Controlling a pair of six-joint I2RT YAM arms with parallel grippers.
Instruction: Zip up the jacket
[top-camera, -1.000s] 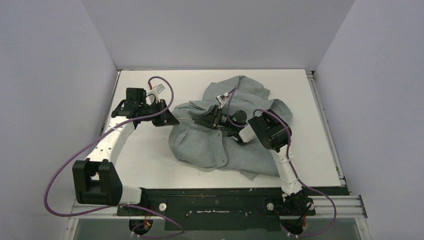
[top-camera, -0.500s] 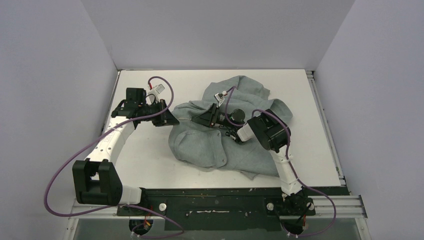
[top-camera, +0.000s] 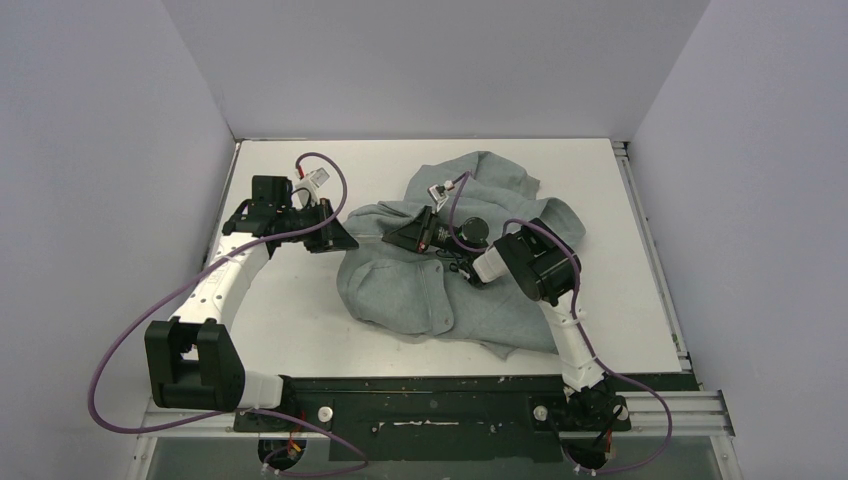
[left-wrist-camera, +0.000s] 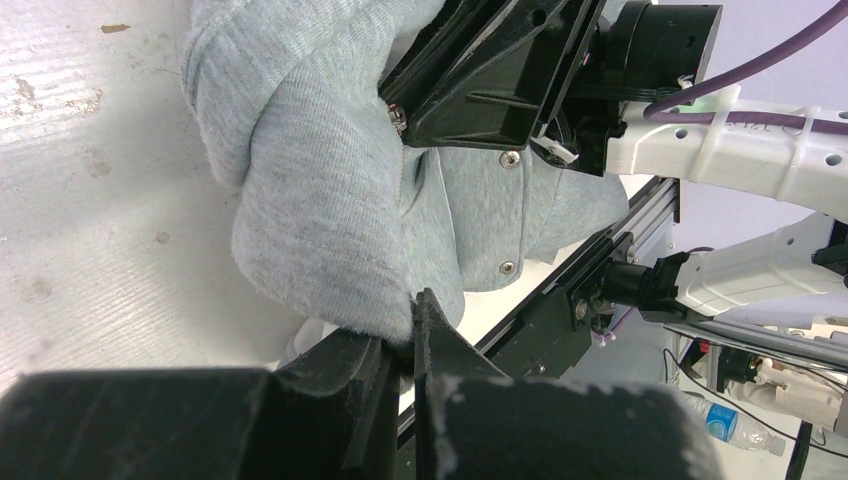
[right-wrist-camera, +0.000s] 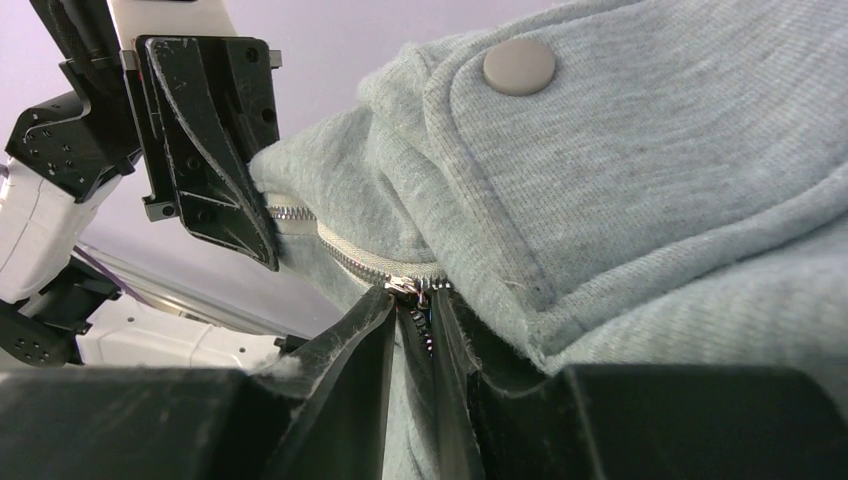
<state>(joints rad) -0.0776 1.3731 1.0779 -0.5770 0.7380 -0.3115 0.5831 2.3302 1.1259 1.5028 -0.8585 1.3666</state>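
At the near tips of the right gripper (right-wrist-camera: 415, 312), seen from the right wrist, the zipper slider (right-wrist-camera: 412, 288) is sitting between jaws that are standing narrow. Whether they are actually pinching it cannot be told. From there the zipper tape (right-wrist-camera: 335, 250) is running up and to the left, away from the jaws, as one pale line, so its long axis is pointing straight at the left gripper (right-wrist-camera: 262, 215). That gripper is clamping the grey fabric where the tape ends. The left wrist view shows those jaws closed on a thick fold of the jacket (left-wrist-camera: 320, 200).

Seen from above, the jacket (top-camera: 400, 290) is lying crumpled at the middle of the table (top-camera: 290, 320), with its bulk spreading toward the far right. Both grippers are working at its left half. The left gripper (top-camera: 345, 240) is at the garment's left edge and the right gripper (top-camera: 402, 240) is just beside it, further in. The zipper stretch between them is lying roughly across the table. The right arm is the nearer to the slider, so the pull probably has to follow this line while the left arm is anchoring the end.
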